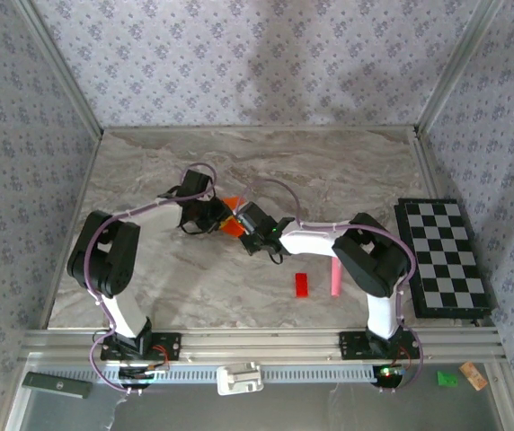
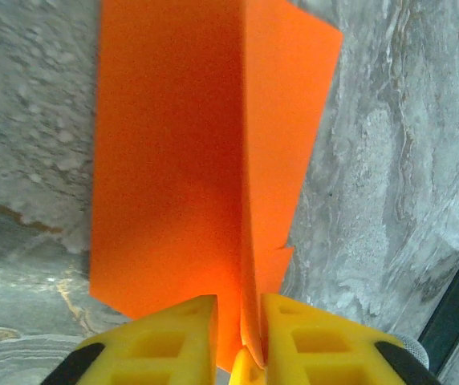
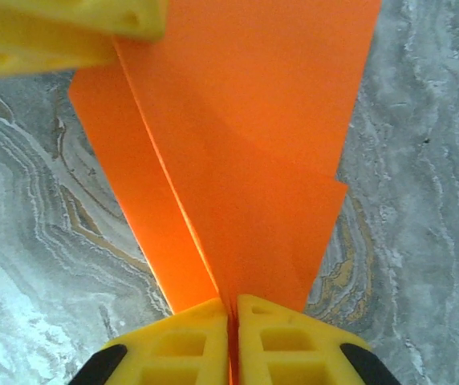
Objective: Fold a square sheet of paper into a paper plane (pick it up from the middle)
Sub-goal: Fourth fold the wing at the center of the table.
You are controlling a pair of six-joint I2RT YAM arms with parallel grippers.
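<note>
Paper, orange, one sheet of paper [image 2: 173, 160], folded along a lengthwise crease and held off the marbled surface [image 1: 329, 171] near its middle, between the two arms.

Right tool [image 3: 232, 337]: yellow fingers pressed together on the sheet's near end, with no gap to speak of and the crease slanting up and to the left from between them.

Left tool [image 2: 240, 337]: fingers narrowly apart with the folded edge standing in the slot. From here I cannot tell whether they pinch it or only flank it. One of its fingers reaches over the sheet's far corner in the right wrist view.

Count: two tools, one sheet, one small red block [image 1: 301, 284], one pink toy microphone [image 1: 335, 278] just right of the block, and one checkerboard [image 1: 444, 256] at the right edge. All three lie well apart from the sheet.

Obscured: from above, only a small orange patch shows between the tool heads. In both wrist views the sheet runs off the top of the frame, and its gripped end is lost behind the fingers.
</note>
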